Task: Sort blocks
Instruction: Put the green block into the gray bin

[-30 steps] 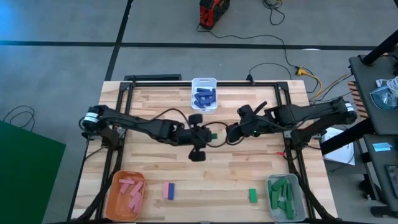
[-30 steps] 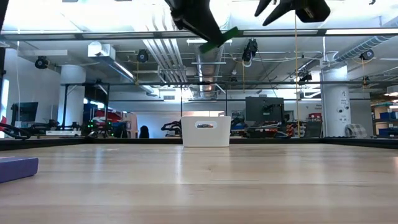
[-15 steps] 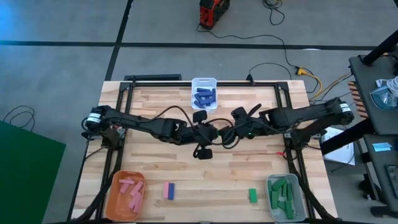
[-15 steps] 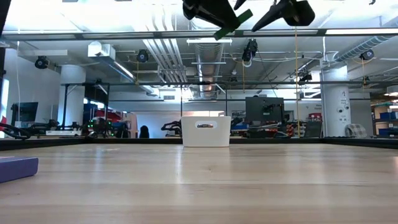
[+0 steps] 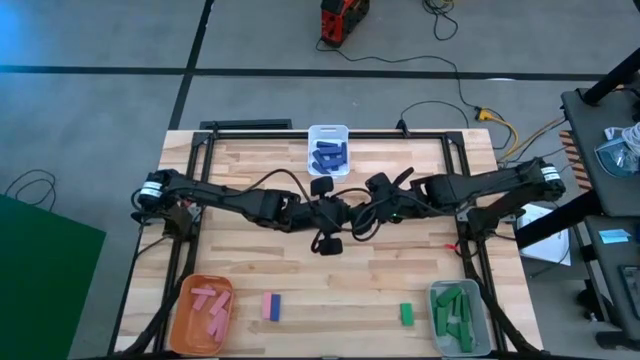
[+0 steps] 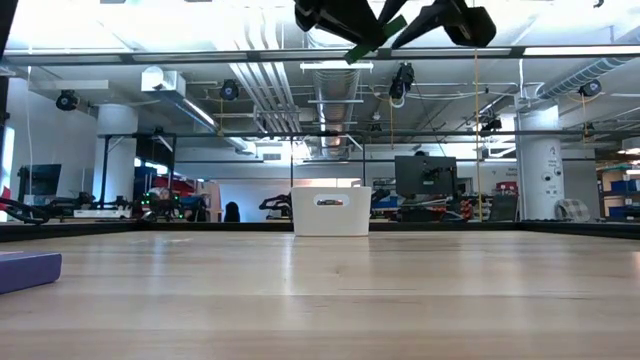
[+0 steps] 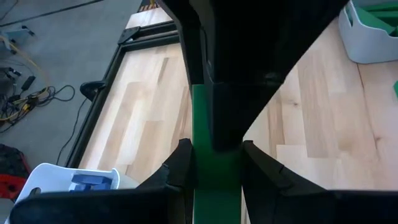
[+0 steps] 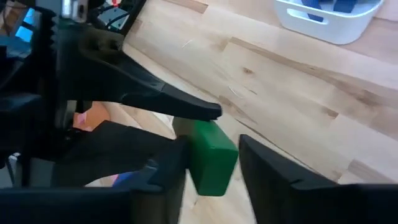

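green block (image 8: 211, 157) held aloft mid-table | green block (image 5: 407, 314) and pink-blue pair (image 5: 271, 306) on front table

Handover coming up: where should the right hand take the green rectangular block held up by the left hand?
Grip the free end of the green rectangular block that sticks out past the left hand. Come end-on with the right hand, its fingers closing on the two long flat sides.

You're in a robotics lab or industrial workshop: exposed ducts (image 6: 335, 95) and pipes overhead, white columns (image 6: 118, 150), monitors (image 6: 418, 175) and other rigs behind the table (image 5: 330, 270), cables (image 5: 470, 105) across the grey concrete floor (image 5: 100, 110) at 12 o'clock.
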